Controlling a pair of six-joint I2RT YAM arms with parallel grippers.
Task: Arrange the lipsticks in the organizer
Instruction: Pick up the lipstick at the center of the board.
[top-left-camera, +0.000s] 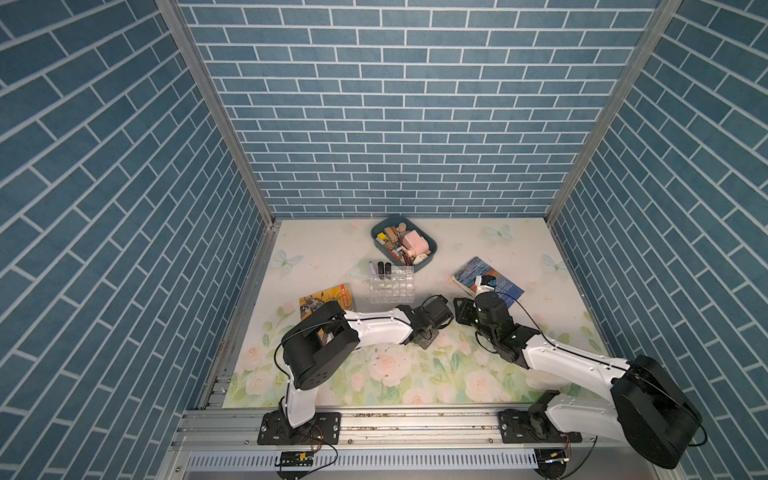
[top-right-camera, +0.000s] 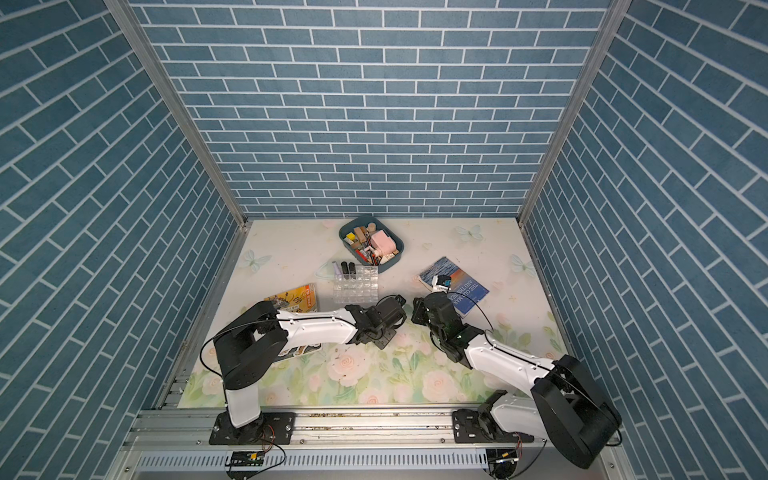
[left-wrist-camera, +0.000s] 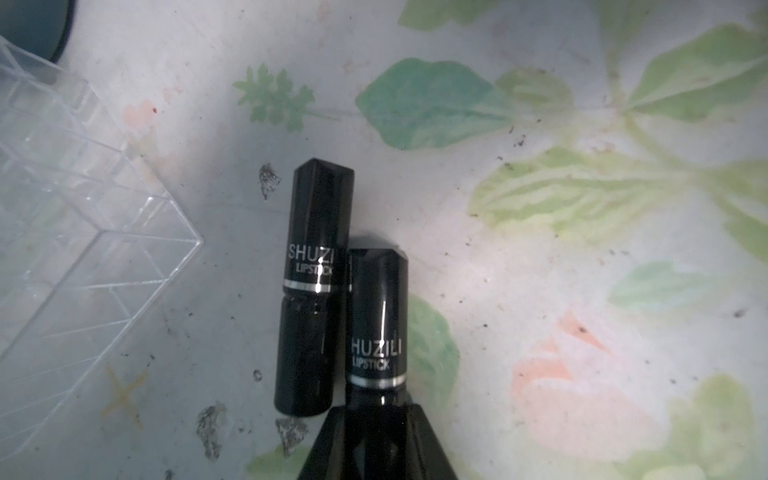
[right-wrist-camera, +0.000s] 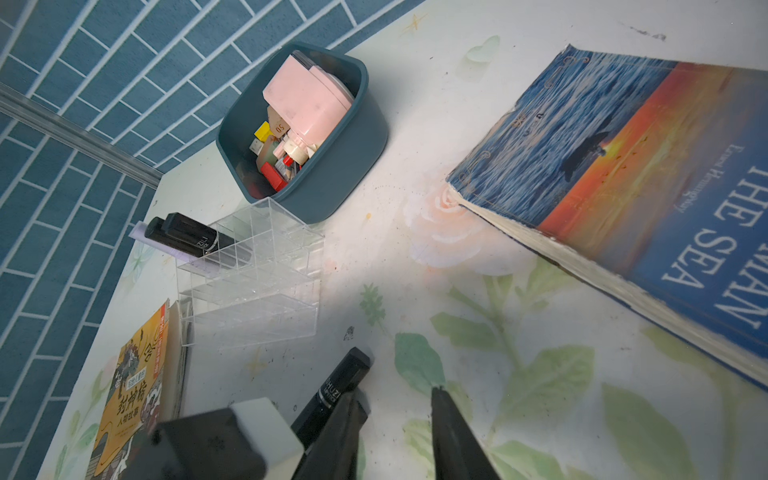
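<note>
Blk lipstick (left-wrist-camera: 376, 324) pinched in L claw (left-wrist-camera: 370, 419), 2nd lipstick (left-wrist-camera: 316, 291) alongside.

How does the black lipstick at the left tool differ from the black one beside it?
The gripped lipstick has its base hidden in the shut left tool; the loose lipstick lies wholly visible on the table. The gripped one overlaps the loose one's side. Both are black with a silver band and white lettering.

organizer (top-left-camera: 392, 284): your landmark, mid-table.
standing lipsticks (top-left-camera: 381, 268): three side by side in its far row, left end.
tray (top-left-camera: 420, 266): just behind its far right corner.
sea book (top-left-camera: 467, 270): right of it, apart.
picture book (top-left-camera: 328, 297): near its front left.
loose lipstick (left-wrist-camera: 316, 291): you find it before its front right corner.
upper lipstick (left-wrist-camera: 376, 324): overlaps the loose lipstick's edge.
</note>
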